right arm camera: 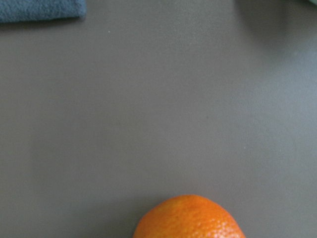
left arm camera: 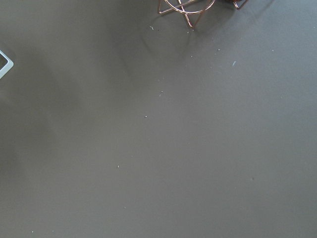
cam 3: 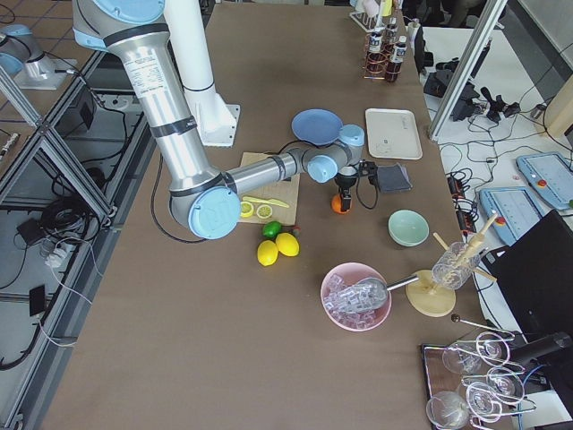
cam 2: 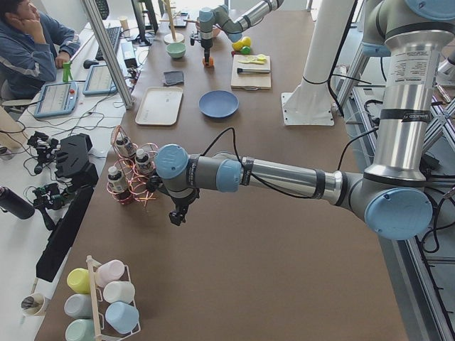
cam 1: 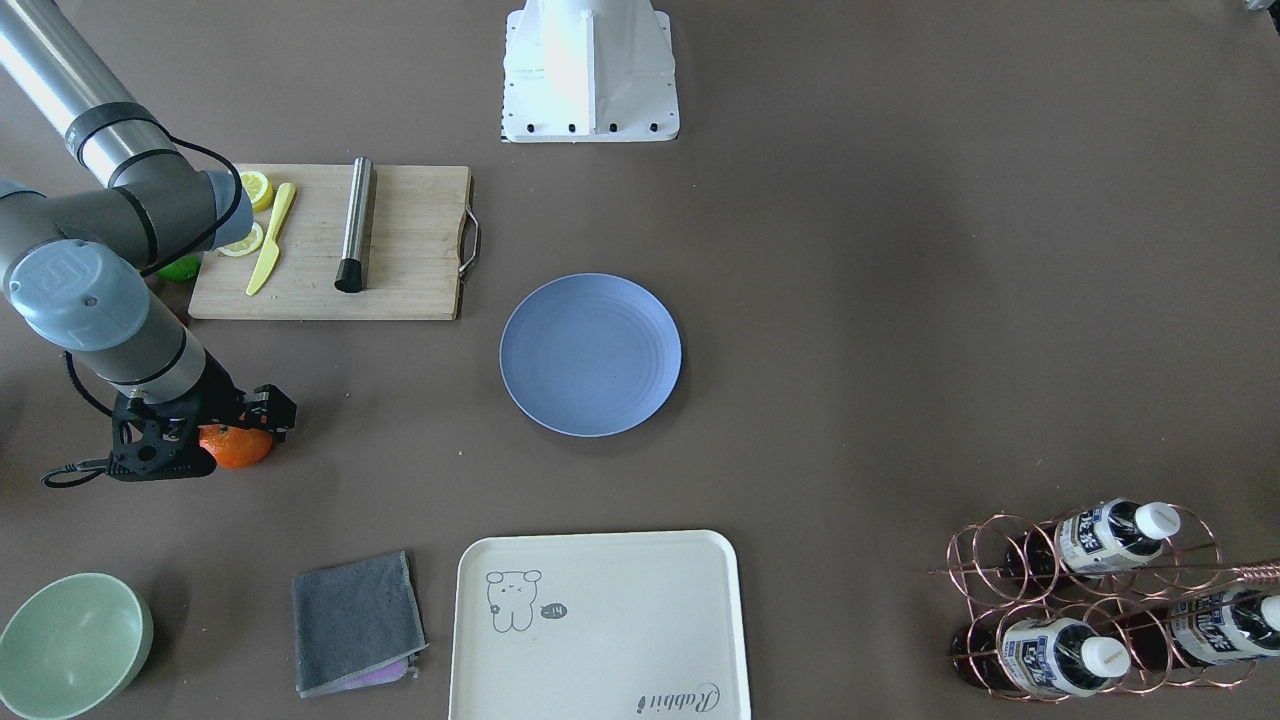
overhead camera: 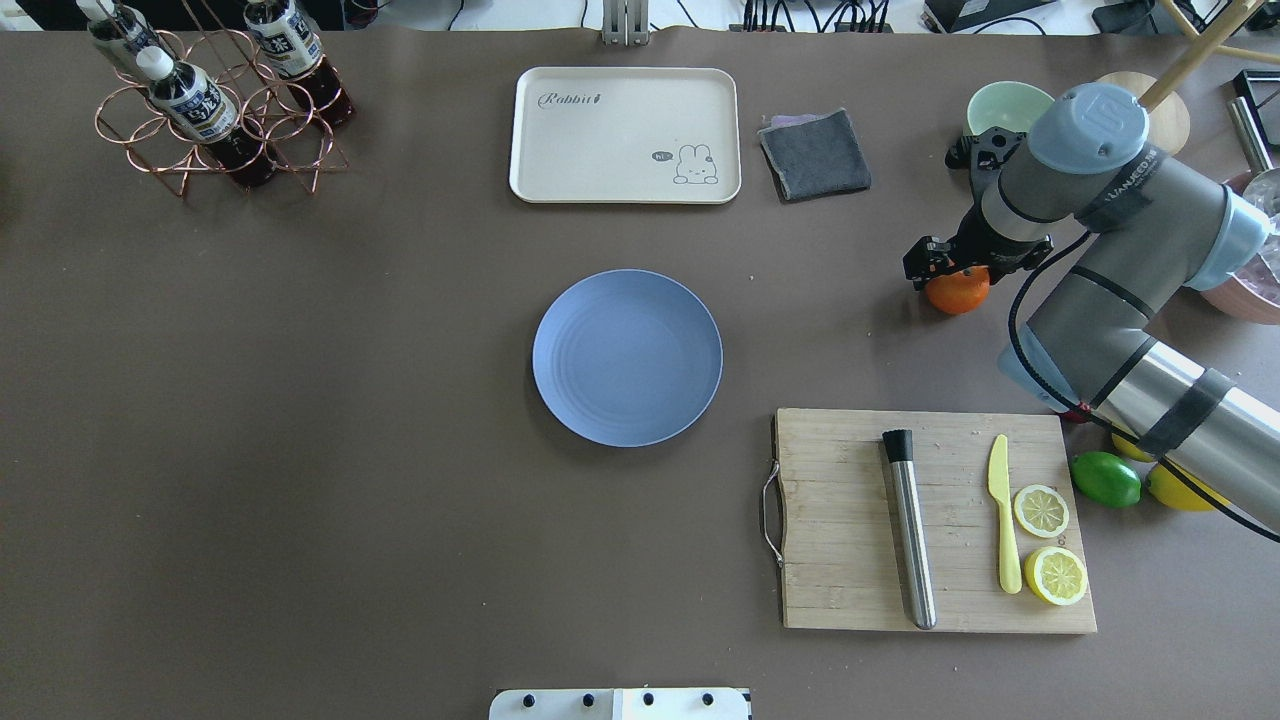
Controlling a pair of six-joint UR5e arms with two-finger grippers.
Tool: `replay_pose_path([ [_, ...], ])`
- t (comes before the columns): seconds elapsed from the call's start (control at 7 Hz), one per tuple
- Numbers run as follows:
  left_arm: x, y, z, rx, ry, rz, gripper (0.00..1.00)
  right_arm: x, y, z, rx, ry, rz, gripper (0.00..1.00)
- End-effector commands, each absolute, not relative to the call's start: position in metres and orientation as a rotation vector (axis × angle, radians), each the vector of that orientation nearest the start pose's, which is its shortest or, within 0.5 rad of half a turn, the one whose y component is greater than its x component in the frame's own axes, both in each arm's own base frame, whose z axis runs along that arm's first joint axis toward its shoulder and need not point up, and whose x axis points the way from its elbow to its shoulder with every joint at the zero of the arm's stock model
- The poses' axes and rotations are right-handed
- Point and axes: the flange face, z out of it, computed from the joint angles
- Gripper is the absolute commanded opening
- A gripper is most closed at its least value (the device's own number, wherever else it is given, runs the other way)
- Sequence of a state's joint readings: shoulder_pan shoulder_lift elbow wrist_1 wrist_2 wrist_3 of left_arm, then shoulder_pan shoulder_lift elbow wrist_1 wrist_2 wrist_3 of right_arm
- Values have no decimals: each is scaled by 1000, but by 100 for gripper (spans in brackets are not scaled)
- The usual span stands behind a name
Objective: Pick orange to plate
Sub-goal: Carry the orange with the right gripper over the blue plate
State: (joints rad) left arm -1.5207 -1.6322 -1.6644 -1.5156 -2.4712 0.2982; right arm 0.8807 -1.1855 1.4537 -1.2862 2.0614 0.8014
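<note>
Hanging right over the small round bright-orange fruit (overhead camera: 957, 291), the right arm's black two-finger gripper (overhead camera: 950, 270) covers the fruit's top; whether it is clenched on it or loose cannot be told. In the overhead view the fruit lies on the brown tabletop (overhead camera: 400, 450), with the round periwinkle-blue plate (overhead camera: 627, 357) well apart at 8 o'clock, the folded grey cloth (overhead camera: 815, 153) at 11 and the wooden chopping board (overhead camera: 840, 520) at 6. The left gripper (cam 2: 176, 213) hangs near the copper wire bottle rack (cam 2: 131, 177), its state unclear.
</note>
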Motion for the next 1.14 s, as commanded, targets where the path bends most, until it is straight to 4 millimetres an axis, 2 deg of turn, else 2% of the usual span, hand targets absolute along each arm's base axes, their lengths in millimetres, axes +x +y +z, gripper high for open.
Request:
replay_pose_path([
  [0.0, -29, -521, 577, 206, 886, 371, 98, -366, -564, 477, 69, -725, 6, 35],
  [0.14, -29, -521, 577, 206, 886, 371, 98, -374, -564, 457, 79, -749, 19, 0],
  [0.29, -29, -521, 578, 205, 885, 370, 98, -385, -564, 416, 78, -795, 77, 0],
  [0.43, -28, -521, 578, 204, 885, 372, 98, -411, -565, 367, 52, -830, 143, 0],
  [0.57, -28, -517, 582, 197, 888, 368, 98, -447, -560, 310, 12, -833, 196, 0],
  [0.71, -28, -514, 585, 192, 888, 368, 98, -493, -543, 255, -2, -817, 274, 0],
  [0.86, -28, -514, 586, 189, 889, 365, 98, -531, -518, 211, -13, -780, 337, 0],
  [1.0, -28, -512, 588, 186, 889, 364, 98, -562, -497, 186, -11, -756, 337, 0],
])
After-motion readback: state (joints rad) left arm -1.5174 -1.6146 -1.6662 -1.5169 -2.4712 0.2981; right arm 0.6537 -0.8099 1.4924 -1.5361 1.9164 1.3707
